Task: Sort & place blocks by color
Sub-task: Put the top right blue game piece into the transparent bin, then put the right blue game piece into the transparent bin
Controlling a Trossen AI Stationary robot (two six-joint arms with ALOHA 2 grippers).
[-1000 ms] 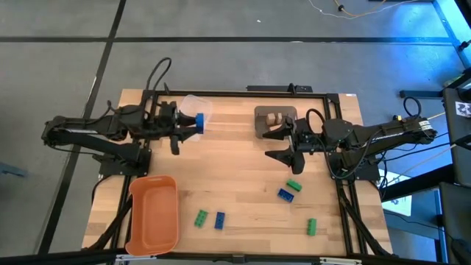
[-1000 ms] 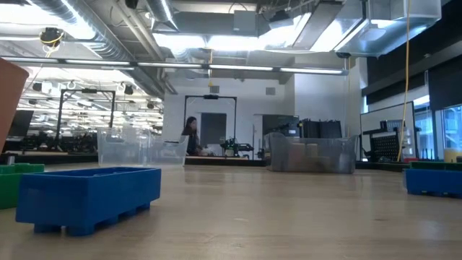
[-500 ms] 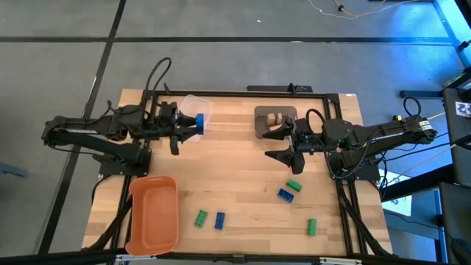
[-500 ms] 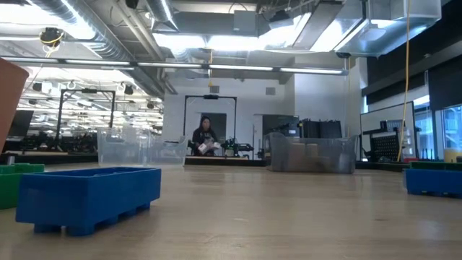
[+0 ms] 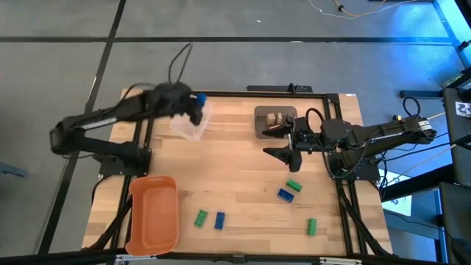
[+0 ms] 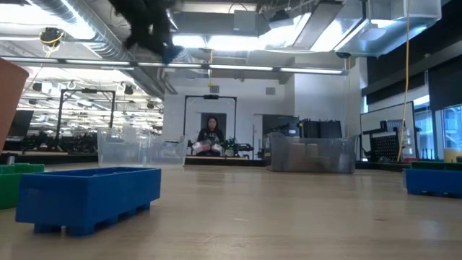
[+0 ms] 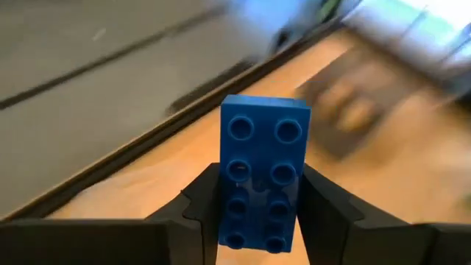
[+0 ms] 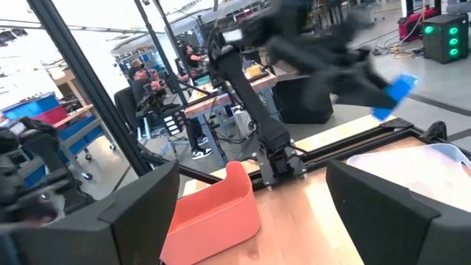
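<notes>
My left gripper is raised high over the far rim of the clear tub, shut on a blue block. The low view shows it up at the top. My right gripper hangs open beside the grey bin, which holds tan blocks, and touches nothing. Loose on the table lie a green block, a blue block, a green block, a blue block and a green block. My left gripper pinches the blue block between its two fingers, one on each long side, on the half nearer the wrist. The studded face looks toward the wrist camera, and the far half sticks out past the fingertips. The block is lifted clear.
An orange tray sits at the near left corner. A dark frame rail runs along the far edge. In the low view a blue block stands close in front. A person is in the room beyond.
My left arm has come down somewhat, still well above the table, and swung toward the far edge, carrying the blue block from beside the clear tub to above its far rim. It has stayed shut on the block.
</notes>
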